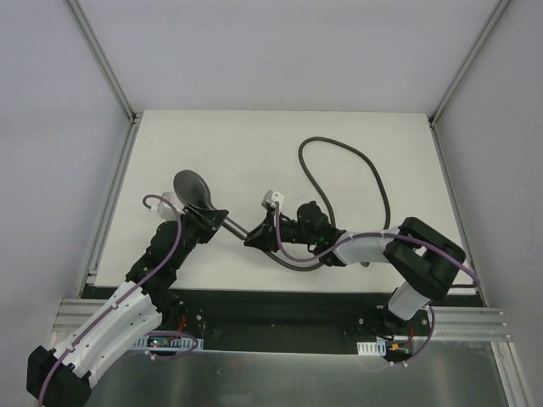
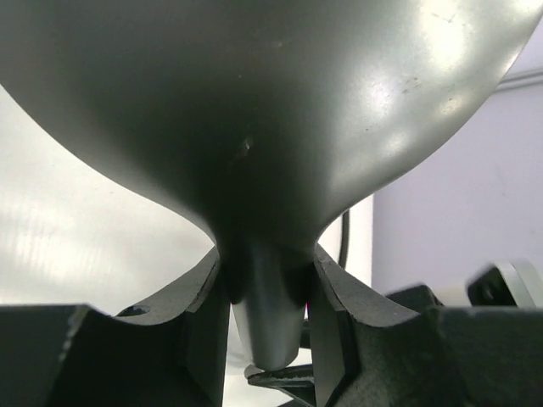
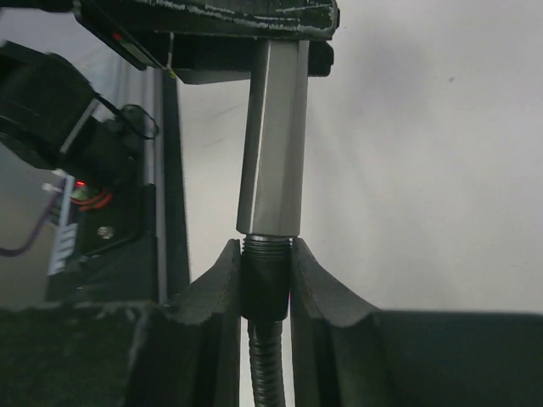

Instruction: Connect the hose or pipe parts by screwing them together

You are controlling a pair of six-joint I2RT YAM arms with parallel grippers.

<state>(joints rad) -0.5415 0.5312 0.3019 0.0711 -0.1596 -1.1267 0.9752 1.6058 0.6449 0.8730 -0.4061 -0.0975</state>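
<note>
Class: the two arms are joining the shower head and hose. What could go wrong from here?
1. Thread shows between the handle and the hose fitting in the right gripper; a slight tilt might cross-thread it.
2. The left gripper clamps the shower head at its smooth, tapered neck, so it may slip under twisting.
3. The hose lies in a long loop and could kink or drag as the fitting turns.
</note>
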